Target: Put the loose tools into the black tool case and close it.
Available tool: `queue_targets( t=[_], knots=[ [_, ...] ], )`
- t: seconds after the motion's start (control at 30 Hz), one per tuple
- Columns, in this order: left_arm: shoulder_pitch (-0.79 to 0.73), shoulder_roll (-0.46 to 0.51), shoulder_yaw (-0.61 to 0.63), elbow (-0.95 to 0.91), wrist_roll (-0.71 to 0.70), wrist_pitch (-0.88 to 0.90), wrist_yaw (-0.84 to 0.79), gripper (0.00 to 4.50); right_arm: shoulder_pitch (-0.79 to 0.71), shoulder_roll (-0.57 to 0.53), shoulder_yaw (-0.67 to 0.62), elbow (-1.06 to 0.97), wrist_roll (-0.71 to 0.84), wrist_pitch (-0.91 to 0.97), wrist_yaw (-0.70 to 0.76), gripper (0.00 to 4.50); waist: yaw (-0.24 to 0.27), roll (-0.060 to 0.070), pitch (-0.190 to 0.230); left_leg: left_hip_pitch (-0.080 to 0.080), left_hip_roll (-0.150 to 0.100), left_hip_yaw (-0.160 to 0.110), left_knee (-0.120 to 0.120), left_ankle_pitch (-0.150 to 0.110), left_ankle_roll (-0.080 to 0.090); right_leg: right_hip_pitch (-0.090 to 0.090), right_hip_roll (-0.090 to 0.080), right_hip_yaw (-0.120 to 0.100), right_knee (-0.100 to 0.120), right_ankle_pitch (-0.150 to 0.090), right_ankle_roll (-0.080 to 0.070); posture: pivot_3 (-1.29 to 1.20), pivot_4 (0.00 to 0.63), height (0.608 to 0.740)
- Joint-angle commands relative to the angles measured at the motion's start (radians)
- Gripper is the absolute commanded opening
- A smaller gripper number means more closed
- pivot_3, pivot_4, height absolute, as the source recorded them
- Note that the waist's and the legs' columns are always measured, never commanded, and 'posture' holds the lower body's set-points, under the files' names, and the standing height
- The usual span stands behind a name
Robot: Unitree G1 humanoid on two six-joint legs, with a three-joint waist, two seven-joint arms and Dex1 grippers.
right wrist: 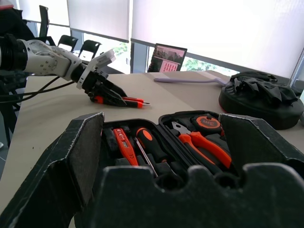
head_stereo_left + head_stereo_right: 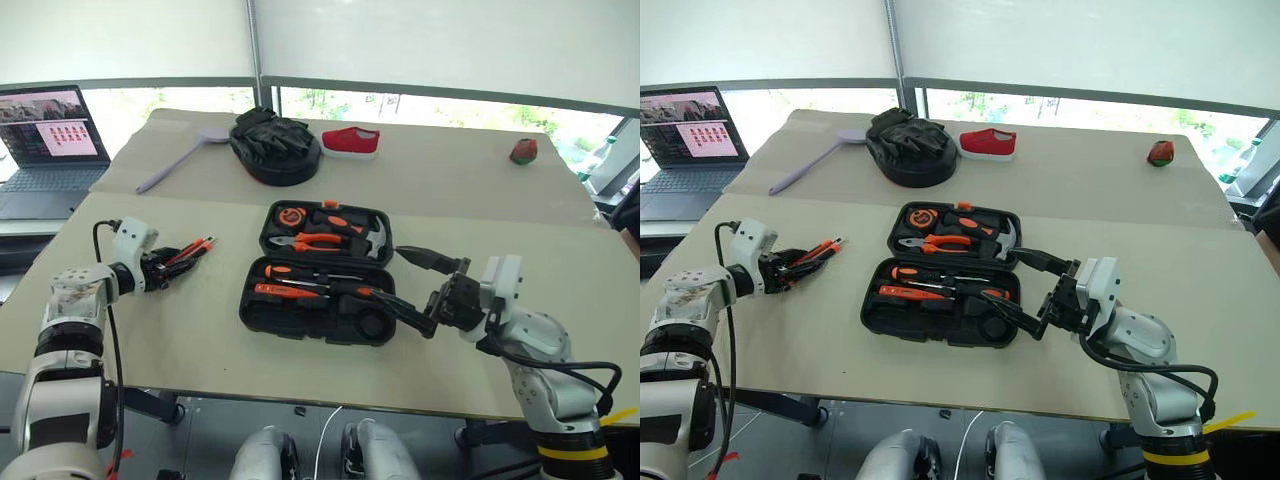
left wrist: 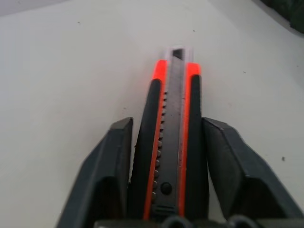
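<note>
Orange-and-black utility knife (image 3: 172, 142) lies lengthwise between the two black fingers (image 3: 107, 175) of the left gripper (image 2: 172, 262), its blade end pointing away from the wrist; the fingers close against its sides, clamped on the knife. The gripper holds it over the pale beige table (image 2: 200, 340), well to the left of the flat black plastic tool case (image 2: 320, 272). That case lies open in the middle of the table, its moulded slots holding orange-handled screwdrivers (image 2: 290, 290) in the near half and orange-handled pliers (image 2: 315, 241), a hammer (image 2: 372, 238) and a round tape measure (image 2: 291, 215) in the far half. The right gripper (image 2: 420, 290) hovers at the case's right edge, its fingers spread wide apart and empty. Farther back lie a round black padded mitt (image 2: 275, 145), a long lilac spoon-like utensil (image 2: 180, 160) and a red shoe (image 2: 350, 140).
</note>
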Motion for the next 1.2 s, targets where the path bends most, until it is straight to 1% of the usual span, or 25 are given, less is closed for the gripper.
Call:
queue_targets(
  t=[0.03, 0.07, 0.1, 0.13, 0.2, 0.27, 0.33, 0.37, 0.4, 0.47, 0.53, 0.6, 0.67, 0.77, 0.93, 1.03, 1.13, 1.2],
  knots=[
    [0.055, -0.032, 0.066, -0.076, -0.09, -0.078, -0.089, 1.54, 0.003, -0.011, -0.021, -0.029, 0.025, 0.0, 0.008, 4.5, -0.001, 0.0, 0.0, 0.0, 0.0, 0.0, 0.0, 0.0, 0.0, 0.0, 0.0, 0.0, 0.0, 0.0, 0.0, 0.0, 0.15, 0.74],
    [0.066, -0.036, 0.084, -0.126, -0.124, -0.073, -0.125, 1.54, 0.0, -0.013, -0.022, -0.027, 0.027, 0.001, 0.009, 4.5, -0.001, 0.0, 0.0, -0.001, 0.0, 0.0, 0.0, 0.0, 0.001, 0.0, 0.0, 0.0, 0.0, 0.0, 0.0, 0.0, 0.15, 0.74],
    [0.088, -0.042, 0.095, -0.21, -0.177, -0.047, -0.195, 1.54, -0.002, -0.017, -0.026, -0.023, 0.028, -0.001, 0.011, 4.5, 0.0, 0.0, 0.0, -0.002, 0.0, 0.0, 0.0, 0.0, 0.001, -0.001, -0.001, 0.0, 0.0, 0.0, 0.0, 0.0, 0.15, 0.74],
    [0.113, -0.038, 0.083, -0.302, -0.209, -0.018, -0.254, 1.54, -0.004, -0.026, -0.03, -0.021, 0.028, -0.001, 0.016, 4.5, 0.002, 0.0, 0.0, -0.003, 0.0, 0.0, 0.001, 0.0, 0.002, -0.002, -0.001, -0.001, 0.0, 0.0, 0.0, 0.0, 0.15, 0.74],
    [0.158, -0.024, 0.031, -0.473, -0.212, -0.015, -0.322, 1.54, -0.002, -0.054, -0.048, -0.027, 0.041, 0.013, 0.029, 4.5, 0.004, -0.001, 0.001, -0.005, 0.0, 0.0, 0.002, 0.001, 0.003, -0.003, -0.001, -0.002, 0.0, 0.0, 0.0, 0.0, 0.15, 0.74],
    [0.173, -0.023, -0.042, -0.663, -0.207, -0.006, -0.369, 1.54, 0.018, -0.119, -0.069, -0.029, 0.053, 0.025, 0.086, 4.5, 0.012, -0.001, 0.001, -0.007, -0.001, 0.0, 0.003, 0.001, 0.003, -0.005, -0.001, -0.002, 0.0, 0.0, 0.0, 0.0, 0.15, 0.74],
    [0.17, -0.033, -0.105, -0.779, -0.202, 0.004, -0.405, 1.54, 0.033, -0.162, -0.088, -0.007, 0.056, 0.023, 0.122, 4.5, 0.02, -0.001, 0.001, -0.009, -0.001, 0.0, 0.003, 0.001, 0.004, -0.006, -0.001, -0.002, -0.001, 0.001, 0.0, 0.0, 0.15, 0.74],
    [0.167, -0.036, -0.131, -0.812, -0.196, 0.006, -0.416, 1.54, 0.036, -0.174, -0.095, 0.006, 0.054, 0.02, 0.131, 4.5, 0.022, -0.001, 0.001, -0.009, -0.001, 0.0, 0.003, 0.001, 0.005, -0.005, -0.001, -0.001, -0.001, 0.001, 0.0, 0.0, 0.15, 0.74],
    [0.16, -0.04, -0.186, -0.838, -0.164, 0.0, -0.437, 1.54, 0.042, -0.192, -0.097, 0.017, 0.047, 0.016, 0.151, 4.5, 0.022, -0.001, 0.001, -0.009, -0.001, 0.0, 0.003, 0.001, 0.007, -0.005, -0.001, -0.001, -0.001, 0.0, 0.001, 0.0, 0.15, 0.74],
    [0.147, -0.046, -0.254, -0.863, -0.122, -0.008, -0.453, 1.54, 0.046, -0.206, -0.101, 0.023, 0.048, 0.021, 0.166, 4.5, 0.021, -0.001, 0.001, -0.008, -0.001, 0.0, 0.003, 0.002, 0.007, -0.004, 0.0, -0.001, -0.001, 0.0, 0.001, 0.0, 0.15, 0.74],
    [0.13, -0.06, -0.303, -0.874, -0.095, 0.004, -0.447, 1.54, 0.042, -0.2, -0.108, 0.014, 0.071, 0.045, 0.149, 4.5, 0.016, -0.001, 0.001, -0.006, -0.001, 0.0, 0.003, 0.002, 0.007, -0.003, 0.002, 0.0, -0.001, 0.0, 0.001, 0.0, 0.15, 0.74],
    [0.11, -0.081, -0.368, -0.868, -0.037, -0.009, -0.436, 1.54, 0.053, -0.191, -0.107, -0.013, 0.073, 0.054, 0.129, 4.5, 0.015, -0.001, 0.001, -0.006, 0.0, 0.0, 0.002, 0.002, 0.007, -0.003, 0.003, 0.001, -0.001, 0.0, 0.001, 0.0, 0.15, 0.74],
    [0.1, -0.091, -0.403, -0.861, 0.007, -0.012, -0.419, 1.54, 0.072, -0.185, -0.107, -0.039, 0.073, 0.059, 0.112, 4.5, 0.016, -0.001, 0.001, -0.006, 0.0, -0.001, 0.002, 0.003, 0.006, -0.003, 0.003, 0.0, -0.001, 0.0, 0.001, 0.0, 0.15, 0.74],
    [0.087, -0.113, -0.422, -0.847, 0.049, -0.008, -0.37, 1.54, 0.107, -0.177, -0.113, -0.079, 0.078, 0.068, 0.084, 4.5, 0.019, -0.001, 0.001, -0.006, 0.0, -0.001, 0.002, 0.002, 0.007, -0.003, 0.003, 0.0, -0.001, 0.0, 0.001, 0.0, 0.15, 0.74],
    [0.081, -0.11, -0.453, -0.867, 0.062, 0.01, -0.395, 1.54, 0.13, -0.169, -0.115, -0.116, 0.083, 0.083, 0.047, 4.5, 0.022, -0.001, 0.001, -0.007, 0.0, -0.001, 0.003, 0.001, 0.009, -0.003, 0.001, 0.0, -0.002, 0.0, 0.002, 0.0, 0.15, 0.74],
    [0.072, -0.107, -0.47, -0.86, 0.078, -0.014, -0.404, 1.54, 0.142, -0.176, -0.113, -0.131, 0.083, 0.091, 0.047, 4.5, 0.023, -0.001, 0.001, -0.007, 0.0, -0.002, 0.003, 0.001, 0.01, -0.003, 0.001, 0.0, -0.002, 0.0, 0.002, 0.0, 0.15, 0.74],
    [0.06, -0.131, -0.478, -0.861, 0.087, 0.027, -0.375, 1.54, 0.155, -0.208, -0.108, -0.147, 0.079, 0.105, 0.069, 4.5, 0.023, -0.001, 0.001, -0.007, 0.0, -0.002, 0.003, 0.001, 0.01, -0.003, 0.001, 0.0, -0.002, 0.0, 0.002, 0.0, 0.15, 0.74],
    [0.06, -0.136, -0.488, -0.857, 0.1, 0.025, -0.368, 1.54, 0.15, -0.209, -0.107, -0.149, 0.081, 0.109, 0.065, 4.5, 0.023, -0.001, 0.001, -0.007, 0.0, -0.002, 0.003, 0.001, 0.01, -0.003, 0.001, 0.0, -0.002, 0.0, 0.002, 0.0, 0.15, 0.74]
  ],
)
